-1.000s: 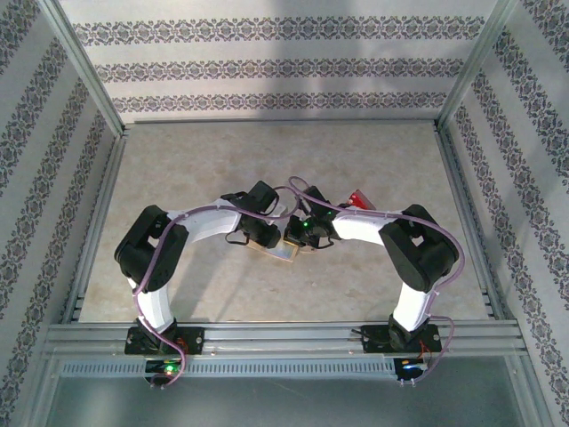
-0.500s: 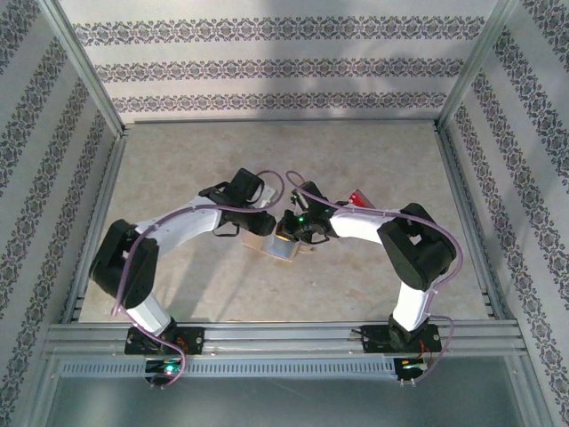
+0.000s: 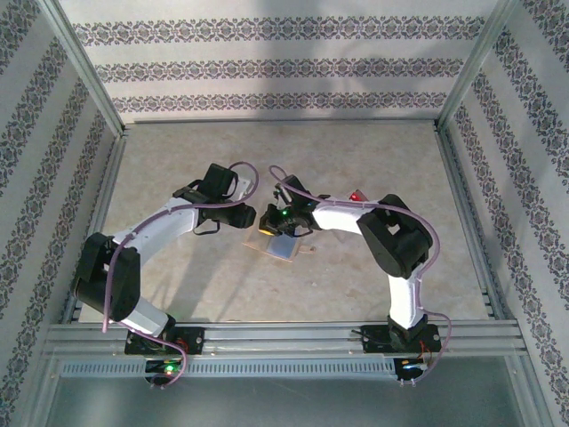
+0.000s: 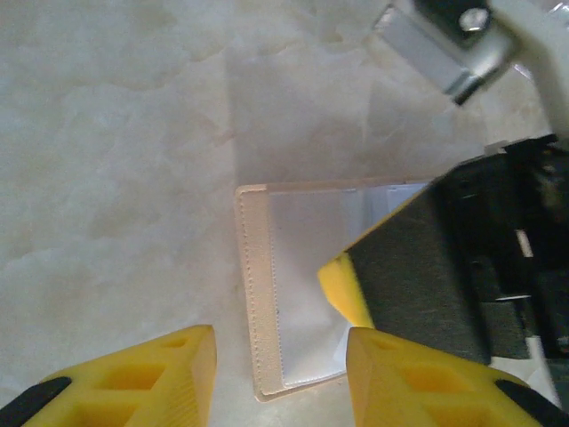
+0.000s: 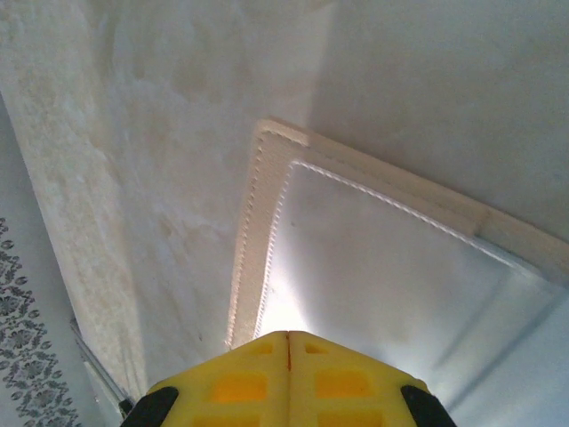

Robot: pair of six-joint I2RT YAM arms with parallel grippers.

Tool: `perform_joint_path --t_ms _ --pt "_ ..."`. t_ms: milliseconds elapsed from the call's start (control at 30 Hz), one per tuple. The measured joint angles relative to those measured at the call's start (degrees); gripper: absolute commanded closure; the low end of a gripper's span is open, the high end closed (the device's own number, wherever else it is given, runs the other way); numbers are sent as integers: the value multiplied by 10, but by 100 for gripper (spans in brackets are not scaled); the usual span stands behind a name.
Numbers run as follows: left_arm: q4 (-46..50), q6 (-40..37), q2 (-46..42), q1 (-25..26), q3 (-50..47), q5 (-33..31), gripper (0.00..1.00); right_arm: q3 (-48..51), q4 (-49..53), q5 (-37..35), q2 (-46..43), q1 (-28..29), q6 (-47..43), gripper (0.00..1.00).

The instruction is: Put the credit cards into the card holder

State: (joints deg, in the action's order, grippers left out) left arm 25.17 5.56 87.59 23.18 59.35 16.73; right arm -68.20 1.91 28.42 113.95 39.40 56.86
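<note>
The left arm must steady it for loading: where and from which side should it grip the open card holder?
Take the card holder by its tan stitched border, the free edge by the open left gripper. It lies open, flat on the table, and the shut right gripper covers the opposite part, so probably come from above, one finger under that edge.

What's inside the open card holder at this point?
Pale grey-white lining shows inside the card holder, with no card visible in it. The right gripper, shut, covers part of it, so that area cannot be checked.
</note>
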Motion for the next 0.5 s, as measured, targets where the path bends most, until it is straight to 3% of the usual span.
perform_joint_path --t_ms 233,500 --pt "-2 -5 9 0 -5 13 82 -20 9 0 33 6 0 100" --pt "-2 -5 44 1 -1 22 89 -19 33 -3 -5 2 -8 96"
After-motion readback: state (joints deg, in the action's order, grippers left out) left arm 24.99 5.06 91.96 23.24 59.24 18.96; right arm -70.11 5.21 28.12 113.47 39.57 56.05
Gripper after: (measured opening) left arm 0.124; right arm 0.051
